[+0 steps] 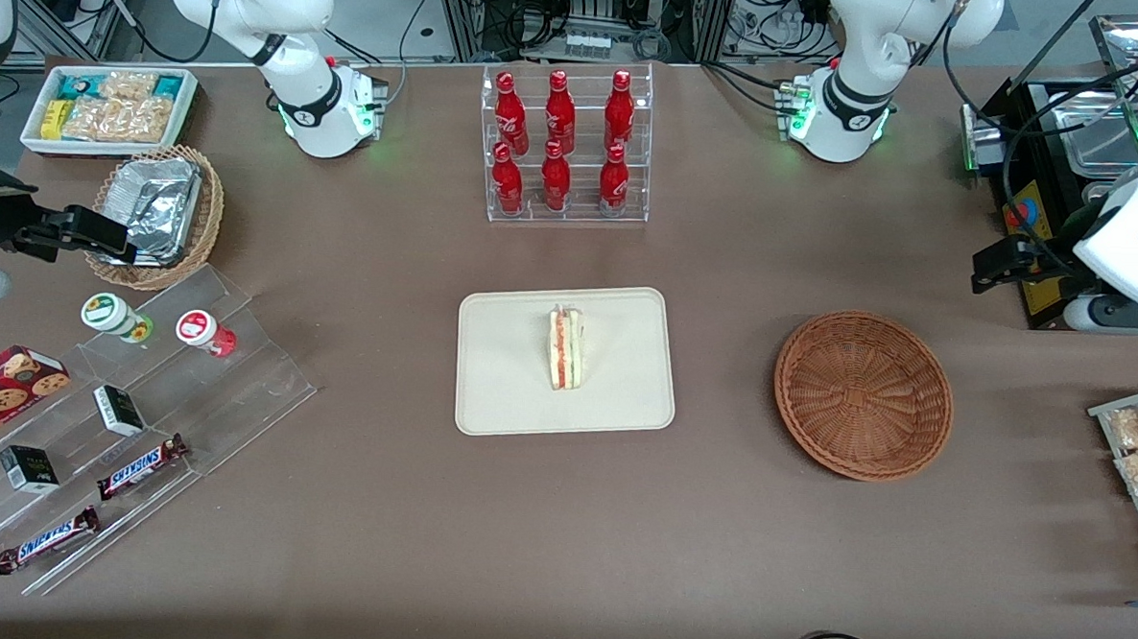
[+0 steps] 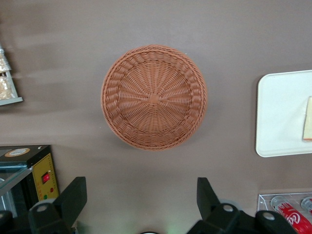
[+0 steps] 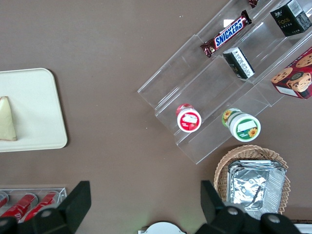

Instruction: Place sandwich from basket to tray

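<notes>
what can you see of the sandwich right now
The sandwich is a small triangular wedge of pale bread standing on edge near the middle of the cream tray, its cut side showing red, orange and green filling layers. Only the tray touches it. The wicker basket sits empty, and the gripper hangs above the basket, jaws open.

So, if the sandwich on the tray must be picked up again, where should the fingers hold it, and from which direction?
Probably from straight above. The sandwich stands on the tray with its layered cut edge facing up, so the fingers should close on its two flat bread faces, near the middle of the wedge. The gripper is open, high above the empty basket.
</notes>
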